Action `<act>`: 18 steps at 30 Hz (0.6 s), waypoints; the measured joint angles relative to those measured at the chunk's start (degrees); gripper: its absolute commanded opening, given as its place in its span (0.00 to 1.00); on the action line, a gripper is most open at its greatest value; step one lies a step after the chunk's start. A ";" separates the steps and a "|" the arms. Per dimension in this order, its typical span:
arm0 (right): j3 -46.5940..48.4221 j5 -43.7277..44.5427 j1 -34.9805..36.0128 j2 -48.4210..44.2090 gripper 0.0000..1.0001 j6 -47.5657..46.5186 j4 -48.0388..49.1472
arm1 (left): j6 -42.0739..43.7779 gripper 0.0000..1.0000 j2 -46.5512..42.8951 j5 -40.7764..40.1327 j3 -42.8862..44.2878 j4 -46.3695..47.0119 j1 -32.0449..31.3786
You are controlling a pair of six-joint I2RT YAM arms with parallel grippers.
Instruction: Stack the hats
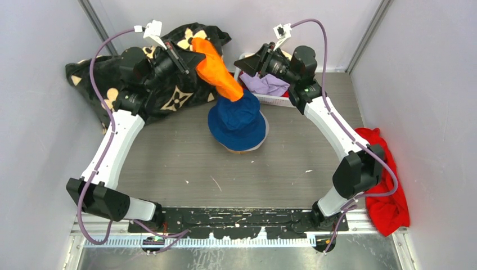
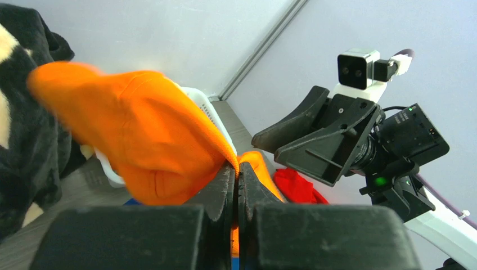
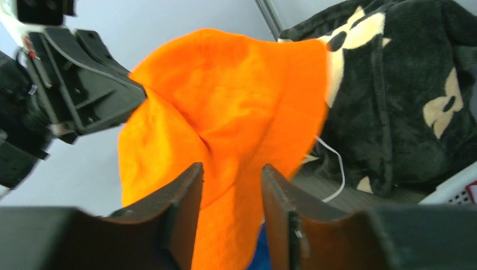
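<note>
My left gripper point(image 1: 195, 58) is shut on the orange hat point(image 1: 220, 73) and holds it up; the hat hangs slanting in the air above the blue hat point(image 1: 237, 119). The blue hat sits on a cream brim point(image 1: 243, 149) at the table's middle. In the left wrist view the jaws point(image 2: 237, 170) pinch the orange hat's point(image 2: 140, 135) edge. My right gripper point(image 1: 246, 66) is open, right beside the orange hat; in its wrist view the fingers point(image 3: 232, 177) stand apart with the orange fabric point(image 3: 225, 101) showing between them. A lilac hat point(image 1: 269, 84) lies under the right gripper.
The black blanket with cream flowers point(image 1: 163, 73) is heaped at the back left, also in the right wrist view point(image 3: 394, 95). A white basket point(image 1: 275, 99) holds the lilac hat. A red cloth point(image 1: 387, 191) lies by the right wall.
</note>
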 measured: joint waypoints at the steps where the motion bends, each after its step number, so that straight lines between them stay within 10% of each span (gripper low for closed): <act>1: -0.15 0.04 0.00 -0.07 0.56 -0.11 0.00 | 0.42 0.00 0.07 0.02 1.33 -1.49 0.00; 18: -7.39 3.37 -0.42 -5.64 0.61 -1.01 -1.36 | 3.85 0.00 8.33 2.75 18.40 -16.90 0.00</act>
